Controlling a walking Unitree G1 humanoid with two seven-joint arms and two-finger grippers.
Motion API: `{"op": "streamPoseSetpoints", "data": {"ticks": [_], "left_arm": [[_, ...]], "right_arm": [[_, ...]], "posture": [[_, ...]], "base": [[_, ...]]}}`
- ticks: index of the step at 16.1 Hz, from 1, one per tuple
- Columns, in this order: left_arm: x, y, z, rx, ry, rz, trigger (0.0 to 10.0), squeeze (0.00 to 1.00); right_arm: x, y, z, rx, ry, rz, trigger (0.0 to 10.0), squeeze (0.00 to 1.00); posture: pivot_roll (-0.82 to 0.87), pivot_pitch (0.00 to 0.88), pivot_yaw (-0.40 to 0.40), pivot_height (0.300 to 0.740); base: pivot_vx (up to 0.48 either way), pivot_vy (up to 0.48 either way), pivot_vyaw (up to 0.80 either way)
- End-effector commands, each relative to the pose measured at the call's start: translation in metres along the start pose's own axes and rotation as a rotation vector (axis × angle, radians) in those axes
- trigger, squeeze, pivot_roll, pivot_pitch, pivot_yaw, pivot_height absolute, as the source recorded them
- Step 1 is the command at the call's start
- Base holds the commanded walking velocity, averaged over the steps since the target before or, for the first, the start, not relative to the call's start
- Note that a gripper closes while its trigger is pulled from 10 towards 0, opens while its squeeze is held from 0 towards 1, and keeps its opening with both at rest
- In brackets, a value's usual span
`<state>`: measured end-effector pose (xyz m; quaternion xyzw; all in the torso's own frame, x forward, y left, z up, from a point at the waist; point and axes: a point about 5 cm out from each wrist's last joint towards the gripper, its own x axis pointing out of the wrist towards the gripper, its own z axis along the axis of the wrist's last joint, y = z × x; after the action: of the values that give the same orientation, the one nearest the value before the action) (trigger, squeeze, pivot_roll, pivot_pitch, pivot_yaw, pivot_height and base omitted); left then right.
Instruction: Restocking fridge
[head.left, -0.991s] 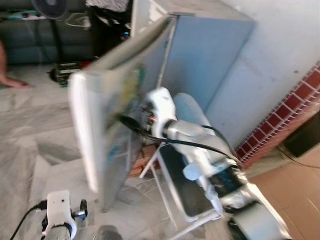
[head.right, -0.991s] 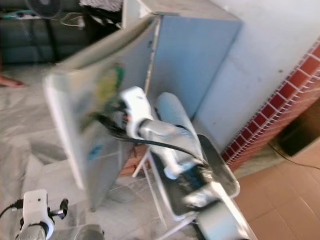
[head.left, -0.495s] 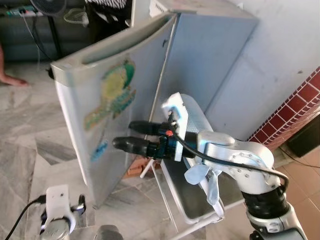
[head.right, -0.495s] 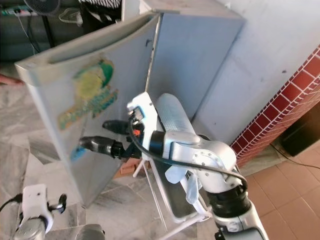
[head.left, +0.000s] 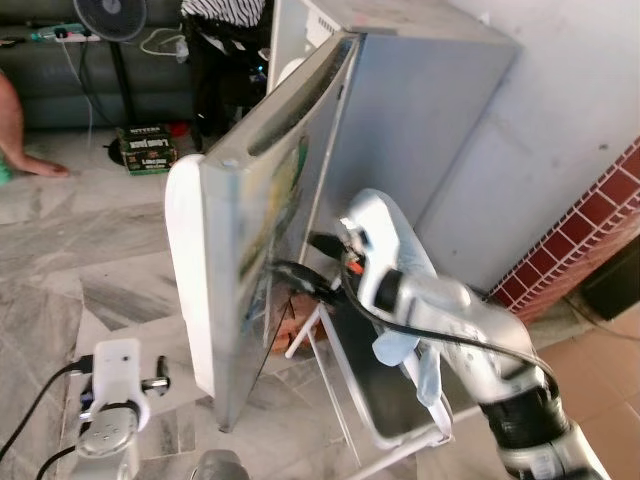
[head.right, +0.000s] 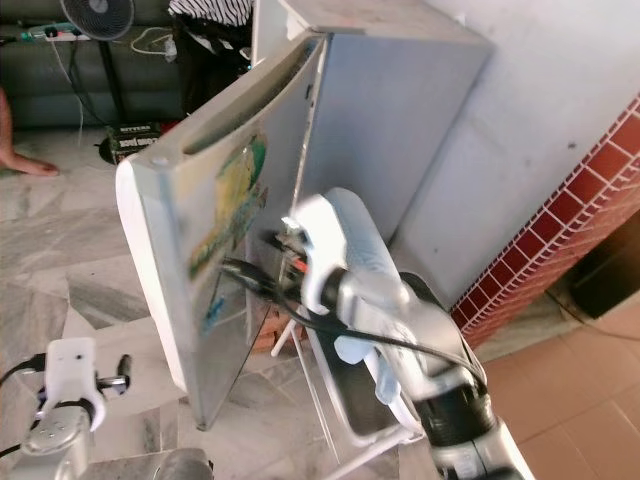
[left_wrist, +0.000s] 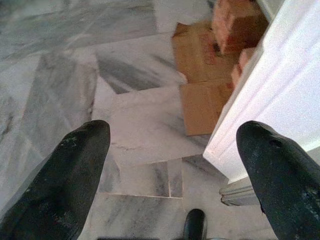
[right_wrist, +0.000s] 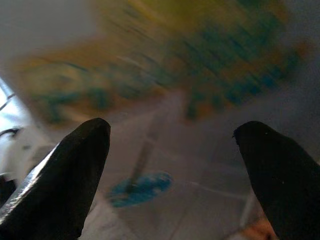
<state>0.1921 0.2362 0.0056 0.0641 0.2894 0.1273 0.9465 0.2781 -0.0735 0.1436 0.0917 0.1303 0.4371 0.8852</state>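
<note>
With its two black fingers spread and holding nothing, the right gripper (head.left: 300, 262) reaches at the stickered face of the fridge door (head.right: 215, 235), which stands ajar mid-frame. The left gripper (left_wrist: 175, 165), also spread, hangs low over the marble floor (left_wrist: 75, 60). Pushing flat against the panel, away from the hinge, should swing it cleanly.

Fridge door (head.right: 215, 200) — smooth, stickered metal

Little wording can be read anywhere here. The fridge door (head.right: 215, 250) carries a yellow, green and blue sticker (head.right: 232, 215) (too smeared to make out letters), and the dark box (head.left: 147, 149) on the far floor bears a label that reads "Long Jack".
</note>
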Motion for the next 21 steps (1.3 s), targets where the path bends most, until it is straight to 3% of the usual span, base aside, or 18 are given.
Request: {"op": "streamPoseSetpoints", "data": {"ticks": [1,3,6,8,9,10,14,15,21], "left_arm": [[0.001,-0.008,0.006,0.025,-0.030,-0.023,10.0,0.00],[0.000,-0.012,0.014,0.080,-0.081,-0.041,10.0,0.00],[0.004,-0.016,0.018,0.095,-0.087,-0.069,10.0,0.00],[0.005,-0.026,0.024,0.142,-0.106,-0.165,10.0,0.00],[0.004,-0.035,0.032,0.187,-0.150,-0.229,10.0,0.00],[0.003,-0.037,0.034,0.197,-0.167,-0.237,10.0,0.00],[-0.004,-0.038,0.033,0.176,-0.208,-0.248,10.0,0.00],[-0.004,-0.038,0.032,0.167,-0.205,-0.251,10.0,0.00],[-0.003,-0.038,0.032,0.165,-0.196,-0.251,10.0,0.00]], "right_arm": [[-0.005,-0.010,0.006,-0.001,-0.050,-0.070,10.0,0.00],[-0.014,-0.020,0.001,0.017,-0.081,-0.141,10.0,0.00],[-0.009,-0.016,0.000,0.007,-0.111,-0.122,10.0,0.00],[-0.010,-0.021,-0.003,-0.075,-0.100,-0.160,10.0,0.00],[-0.020,-0.040,-0.004,-0.083,-0.129,-0.295,10.0,0.00],[-0.026,-0.046,-0.005,-0.076,-0.139,-0.334,10.0,0.00],[-0.069,-0.063,-0.029,-0.079,-0.111,-0.476,10.0,0.00],[-0.072,-0.062,-0.033,-0.073,-0.102,-0.483,10.0,0.00],[-0.062,-0.057,-0.031,-0.107,-0.138,-0.476,10.0,0.00]], "posture": [[0.21,0.000,-0.099,0.740],[0.20,0.000,-0.092,0.740],[0.19,0.000,-0.088,0.740],[0.19,0.000,-0.087,0.740],[0.19,0.000,-0.087,0.740],[0.18,0.000,-0.084,0.740],[0.17,0.000,-0.070,0.740],[0.17,0.000,-0.069,0.740],[0.17,0.004,-0.064,0.740]], "base": [[0.000,0.000,0.00],[0.000,0.000,0.00],[0.000,0.000,0.00],[0.000,0.000,0.00],[0.000,0.000,0.00],[0.000,0.000,0.00],[0.000,-0.120,0.00],[0.000,-0.480,0.00],[0.000,-0.479,0.00]]}}
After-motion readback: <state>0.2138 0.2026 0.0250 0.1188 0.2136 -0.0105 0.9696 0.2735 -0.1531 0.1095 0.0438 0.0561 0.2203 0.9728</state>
